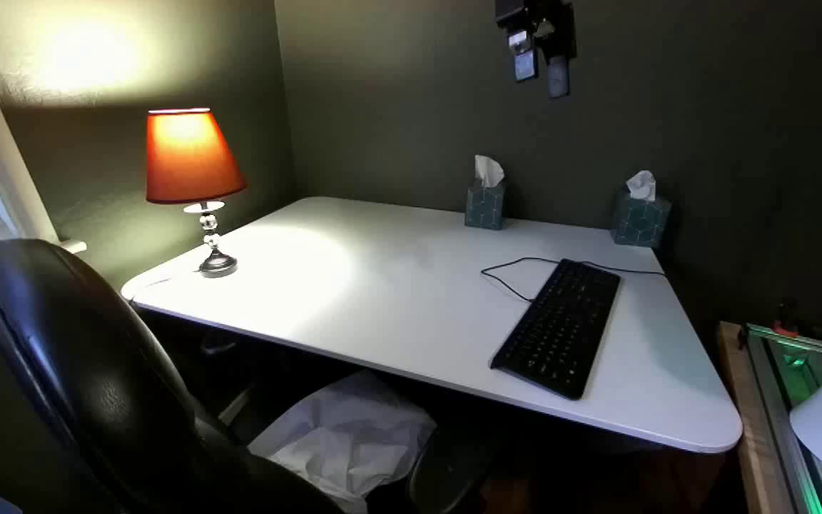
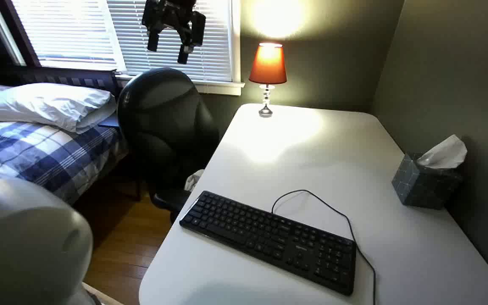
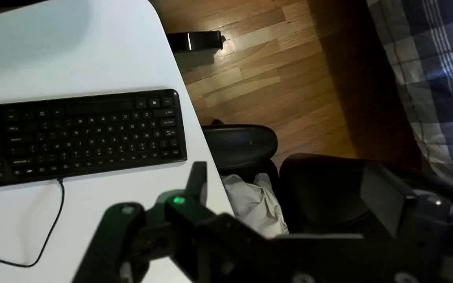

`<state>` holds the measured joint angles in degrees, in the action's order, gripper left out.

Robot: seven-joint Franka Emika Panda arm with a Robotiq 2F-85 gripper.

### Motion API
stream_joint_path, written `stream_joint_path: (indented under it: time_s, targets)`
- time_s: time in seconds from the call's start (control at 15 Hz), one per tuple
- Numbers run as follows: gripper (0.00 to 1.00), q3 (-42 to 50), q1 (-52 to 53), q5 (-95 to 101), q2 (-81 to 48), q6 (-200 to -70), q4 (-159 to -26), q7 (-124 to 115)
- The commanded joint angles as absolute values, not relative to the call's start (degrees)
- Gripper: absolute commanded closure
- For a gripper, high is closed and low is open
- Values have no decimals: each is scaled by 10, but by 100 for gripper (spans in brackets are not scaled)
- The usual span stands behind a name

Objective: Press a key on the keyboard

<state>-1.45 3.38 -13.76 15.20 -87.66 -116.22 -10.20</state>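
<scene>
The black keyboard lies flat on the white desk, with its thin cable on the desk beside it. It also shows in an exterior view and on the left side of the wrist view, partly cut off by the frame edge. My gripper is high in the air, well above the desk and apart from the keyboard. In an exterior view the gripper shows against the window blinds. In the wrist view the gripper has its fingers wide apart with nothing between them. No finger touches the keyboard.
The white desk carries a lit orange lamp and two tissue boxes near the wall. A black office chair stands at the desk's edge. A bed is beyond it.
</scene>
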Motion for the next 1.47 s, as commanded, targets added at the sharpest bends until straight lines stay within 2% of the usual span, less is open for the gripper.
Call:
stream_joint_path:
  time_s: [0.0, 0.87, 1.4]
  targets:
    - [0, -21, 27, -139, 151, -875, -1160, -101]
    - [0, -18, 25, -141, 146, -873, -1161, -99]
    - [0, -23, 14, -92, 144, -956, -1225, -79]
